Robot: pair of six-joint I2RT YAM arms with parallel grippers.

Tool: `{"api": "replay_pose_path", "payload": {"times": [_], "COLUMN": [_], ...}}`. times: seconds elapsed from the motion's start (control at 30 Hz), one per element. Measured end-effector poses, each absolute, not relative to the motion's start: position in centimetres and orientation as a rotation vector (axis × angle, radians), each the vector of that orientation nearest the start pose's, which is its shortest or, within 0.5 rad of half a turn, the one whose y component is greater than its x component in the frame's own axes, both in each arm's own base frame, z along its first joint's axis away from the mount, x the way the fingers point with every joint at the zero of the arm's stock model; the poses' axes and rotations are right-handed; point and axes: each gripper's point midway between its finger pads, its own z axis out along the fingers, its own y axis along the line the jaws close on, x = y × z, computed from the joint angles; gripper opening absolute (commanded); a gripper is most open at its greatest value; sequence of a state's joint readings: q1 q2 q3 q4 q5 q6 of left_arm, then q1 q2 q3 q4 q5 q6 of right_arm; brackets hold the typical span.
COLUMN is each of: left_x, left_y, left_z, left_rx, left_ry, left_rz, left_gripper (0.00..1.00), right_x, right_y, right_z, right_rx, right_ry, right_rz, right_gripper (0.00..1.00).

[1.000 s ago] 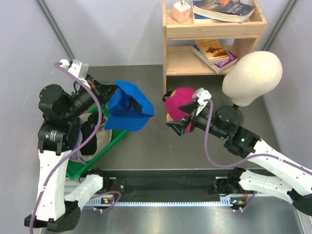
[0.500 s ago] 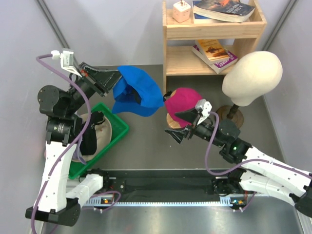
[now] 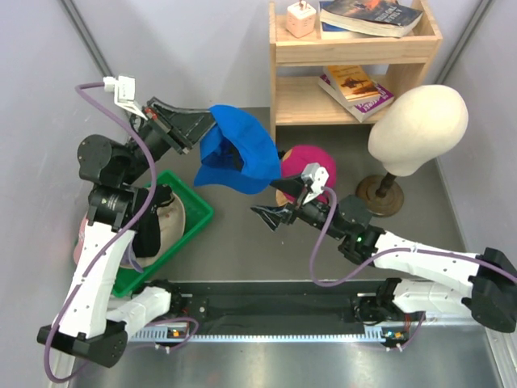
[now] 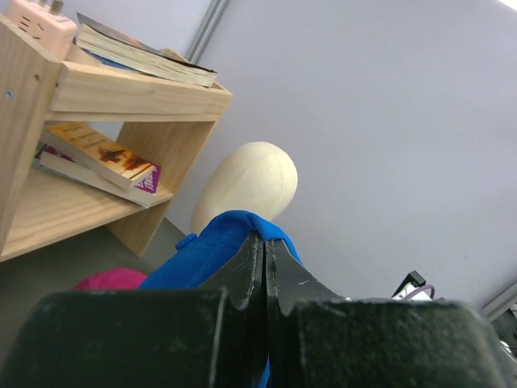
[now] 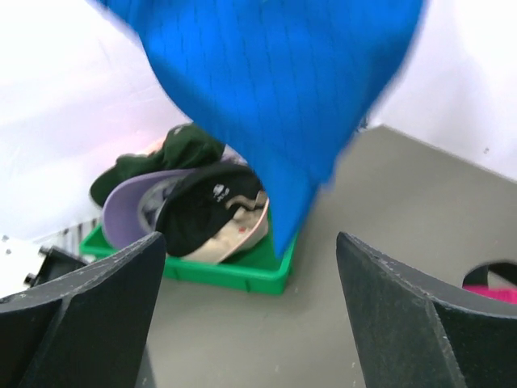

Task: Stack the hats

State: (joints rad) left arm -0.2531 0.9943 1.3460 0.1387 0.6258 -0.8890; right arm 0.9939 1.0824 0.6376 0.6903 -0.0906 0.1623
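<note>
My left gripper (image 3: 207, 126) is shut on the edge of a blue cap (image 3: 239, 152), which hangs in the air just left of the bright pink hat (image 3: 312, 165). In the left wrist view the fingertips (image 4: 265, 242) pinch the blue fabric (image 4: 202, 252), and the pink hat (image 4: 109, 279) shows low down. My right gripper (image 3: 271, 213) is open and holds nothing, low in front of the pink hat. From its wrist the blue cap (image 5: 275, 81) hangs above the wide jaws (image 5: 250, 323). Black (image 5: 206, 206) and lavender (image 5: 129, 206) caps lie in the green bin (image 5: 234, 271).
The green bin (image 3: 196, 220) sits at the left with a pale cap (image 3: 167, 215) inside. A wooden shelf (image 3: 355, 48) with books stands at the back. The cream mannequin head (image 3: 418, 120) on its stand is at the right, close to the pink hat.
The left arm has carried the blue cap up and to the right, nearer the pink hat. The right gripper has drawn back from the pink hat, down and to the left, its jaws slightly narrower.
</note>
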Motion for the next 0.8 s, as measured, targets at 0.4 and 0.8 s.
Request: {"api": "replay_pose_path", "payload": {"times": [0.4,0.8], "left_x": [22.4,26.9], "left_y": [-20.2,-19.5], "left_z": [54.3,50.3], "left_rx": [0.172,0.054], "left_ry": [1.281,1.432], "left_rz": [-1.445,-1.254], "left_gripper": [0.0,0.76], "right_x": [22.3,25.3], "right_y": [34.8,25.4], "right_z": [33.4,36.6], "right_rx": [-0.537,-0.334], "right_ry": [1.18,1.298], "right_rz": [0.886,0.445], "right_gripper": [0.0,0.0]}}
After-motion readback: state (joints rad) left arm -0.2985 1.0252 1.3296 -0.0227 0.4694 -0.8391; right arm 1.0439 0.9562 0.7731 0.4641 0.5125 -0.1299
